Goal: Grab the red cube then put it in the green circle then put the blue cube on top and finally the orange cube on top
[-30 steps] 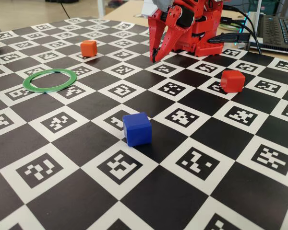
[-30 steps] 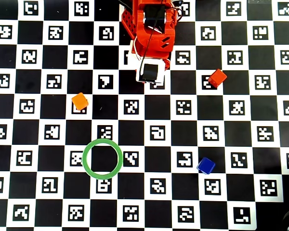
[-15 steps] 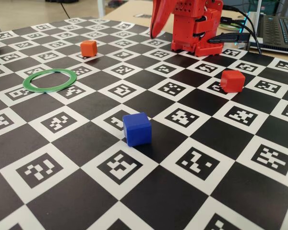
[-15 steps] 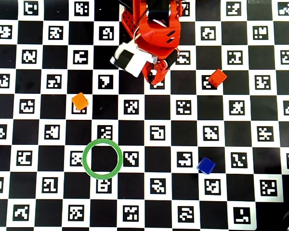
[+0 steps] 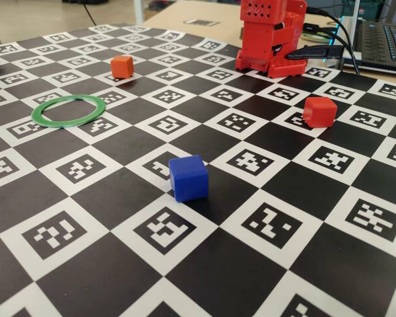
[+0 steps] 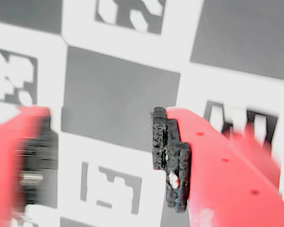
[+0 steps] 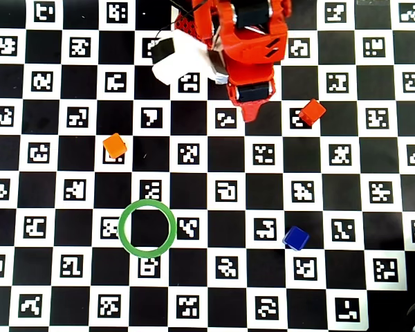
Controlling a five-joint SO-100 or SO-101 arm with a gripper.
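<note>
Marker-printed checkerboard (image 5: 264, 231), no legible writing

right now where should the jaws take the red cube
Take the red cube from straight above, across two opposite flat side faces. In the overhead view it sits turned diagonally to the board squares, so the wrist would probably need rotating to match. Nothing crowds it, and the gripper hangs to its left.

A black-and-white chequered board (image 7: 207, 207) carries black fiducial marks in its white squares. On it lie a deep red matte plastic cube (image 7: 312, 111), a lighter, yellower orange plastic cube (image 7: 115, 145), a saturated royal blue plastic cube (image 7: 295, 238) and a thin flat green plastic ring (image 7: 146, 228). The red plastic gripper (image 6: 102, 156) has fingers faced with rough black pads (image 6: 168, 158); between them shows chequered board.
</note>
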